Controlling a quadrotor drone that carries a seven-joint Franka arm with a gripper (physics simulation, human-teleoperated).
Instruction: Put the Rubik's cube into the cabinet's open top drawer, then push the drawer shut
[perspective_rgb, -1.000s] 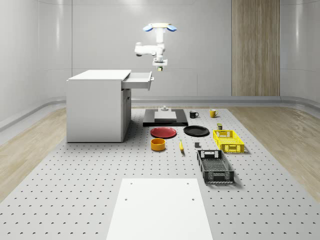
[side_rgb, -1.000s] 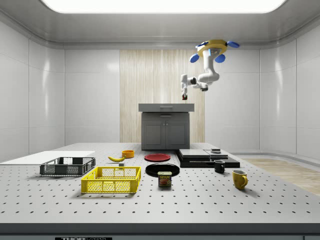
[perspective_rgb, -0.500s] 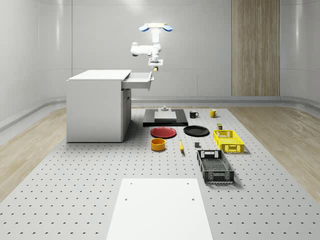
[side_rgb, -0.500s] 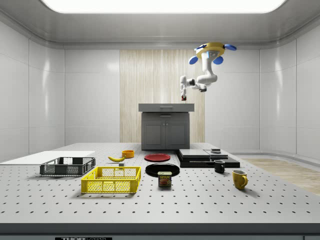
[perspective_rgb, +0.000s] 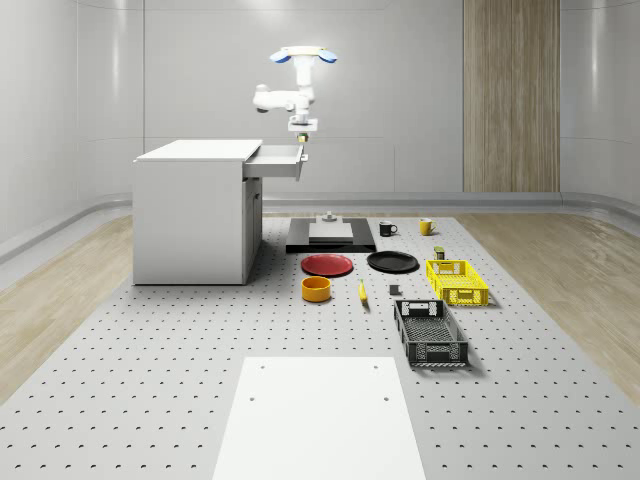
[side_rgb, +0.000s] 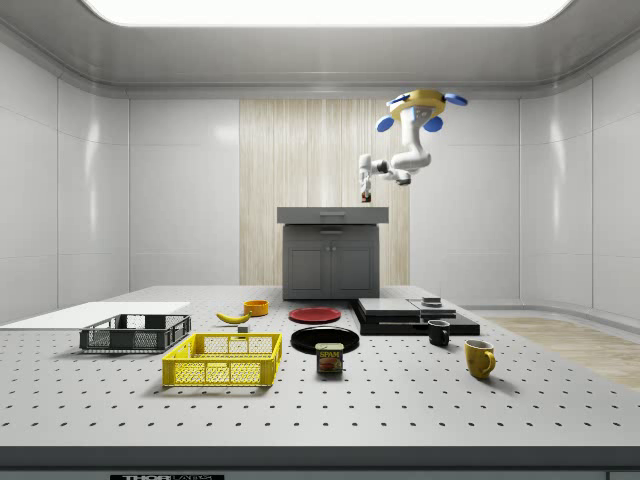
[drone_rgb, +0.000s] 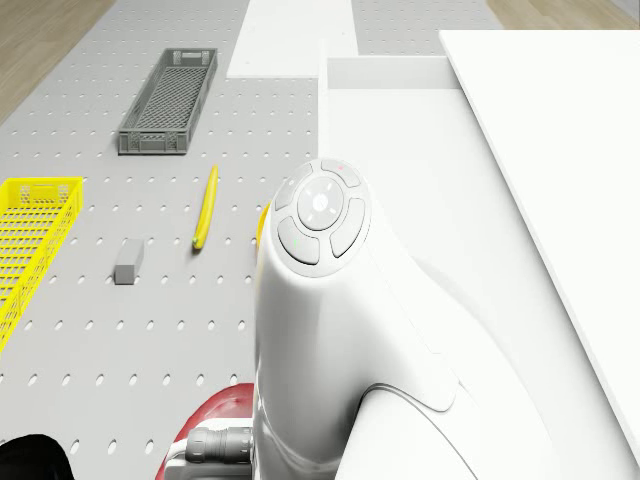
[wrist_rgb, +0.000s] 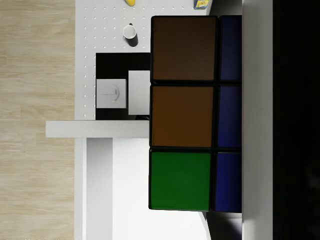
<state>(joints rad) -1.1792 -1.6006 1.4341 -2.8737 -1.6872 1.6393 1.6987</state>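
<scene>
Rubik's cube (wrist_rgb: 182, 115) clamped in the tool (perspective_rgb: 301, 134); drone (perspective_rgb: 302, 55) hovers above drawer (perspective_rgb: 275, 160), arm bent downward.

The drone (perspective_rgb: 301, 54) hovers high, arm (perspective_rgb: 283, 97) bent, gripper (perspective_rgb: 301, 136) pointing down.

Rubik's cube (wrist_rgb: 182, 115) hides claw fingers; arm (drone_rgb: 330, 330) covers red plate (drone_rgb: 215, 420), drawer (drone_rgb: 390, 75).
</scene>
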